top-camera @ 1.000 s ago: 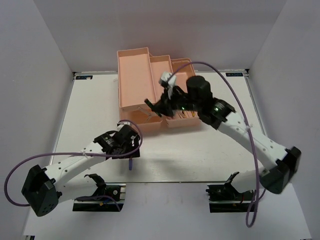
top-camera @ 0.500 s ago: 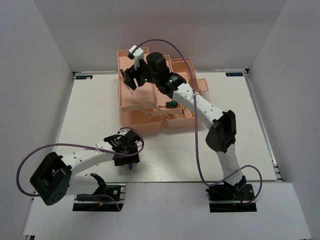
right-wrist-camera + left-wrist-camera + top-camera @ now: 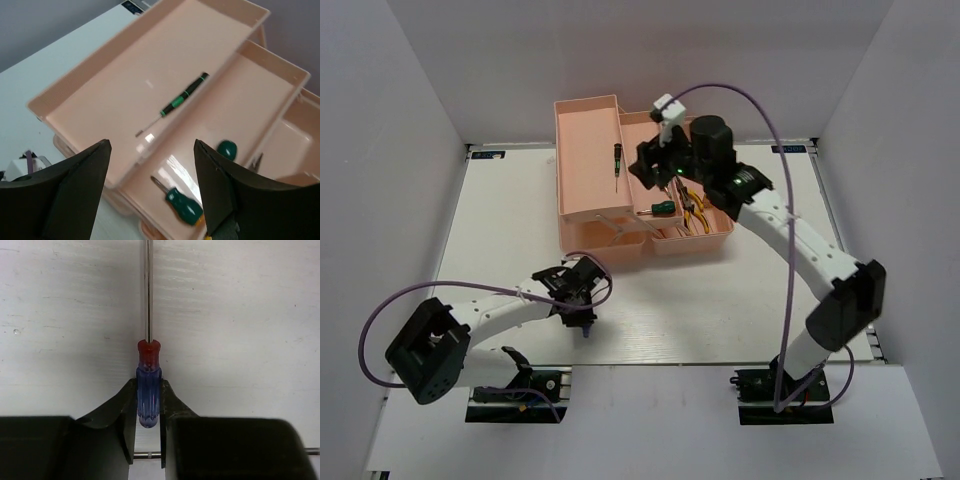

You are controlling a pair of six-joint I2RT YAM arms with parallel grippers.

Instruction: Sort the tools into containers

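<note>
On the white table near the front lies the purple-handled screwdriver [image 3: 149, 390], red collar and shaft pointing away. My left gripper [image 3: 148, 386] is shut on its handle, both fingers touching it; from above the left gripper [image 3: 583, 318] covers most of the tool. My right gripper [image 3: 151, 150] hangs open and empty over the pink toolbox [image 3: 582, 205], near its middle tray [image 3: 650, 172]. The slim black-green screwdriver [image 3: 182, 99] lies in the big left tray [image 3: 585, 120]. A stubby green screwdriver [image 3: 184, 201] and another green handle [image 3: 227, 148] lie in the middle tray. Yellow-handled pliers [image 3: 693, 212] rest in the right compartment.
The toolbox stands at the back centre of the table with its trays fanned open. Grey walls [image 3: 410, 150] close in the table on the left, right and back. Purple cables [image 3: 450, 292] loop off both arms.
My right gripper carried the slim black-green screwdriver over the left tray, let it go there and drew back to the right. My left gripper closed on the purple screwdriver's handle.
</note>
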